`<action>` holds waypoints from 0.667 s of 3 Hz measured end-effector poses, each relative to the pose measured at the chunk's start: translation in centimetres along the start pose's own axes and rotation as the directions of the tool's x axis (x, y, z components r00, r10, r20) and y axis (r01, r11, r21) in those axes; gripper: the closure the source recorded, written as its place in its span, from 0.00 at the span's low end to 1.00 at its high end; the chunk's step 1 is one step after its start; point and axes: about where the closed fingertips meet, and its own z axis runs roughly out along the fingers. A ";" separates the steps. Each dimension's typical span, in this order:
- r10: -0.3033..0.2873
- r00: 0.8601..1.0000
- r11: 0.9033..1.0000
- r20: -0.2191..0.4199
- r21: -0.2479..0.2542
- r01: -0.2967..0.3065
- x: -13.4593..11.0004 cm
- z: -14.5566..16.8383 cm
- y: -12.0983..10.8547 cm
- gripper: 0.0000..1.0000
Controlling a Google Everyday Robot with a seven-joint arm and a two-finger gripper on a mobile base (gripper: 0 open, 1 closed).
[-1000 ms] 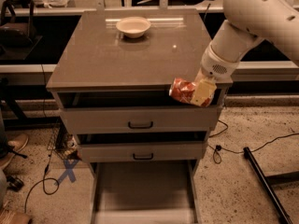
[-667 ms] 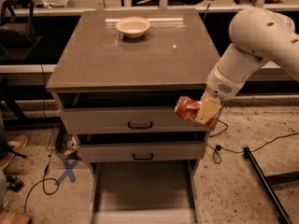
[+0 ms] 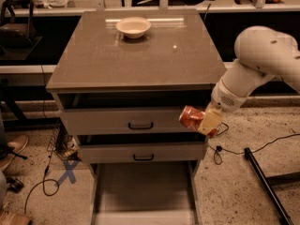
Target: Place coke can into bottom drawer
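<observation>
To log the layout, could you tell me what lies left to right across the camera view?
Blue floor cross → white bowl → coke can, gripped by the end effector at the cabinet's right edge → black floor pole.

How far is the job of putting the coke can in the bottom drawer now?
Done: the bottom drawer is pulled out, and the gripper has the coke can in its jaws. In hand: the can hangs at the front corner of the cabinet, above drawer level. Left: bring it over the drawer and release it.
</observation>
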 end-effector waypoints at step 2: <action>0.289 0.955 0.955 0.070 -0.082 -0.283 6.2 13.9 3.6 1.00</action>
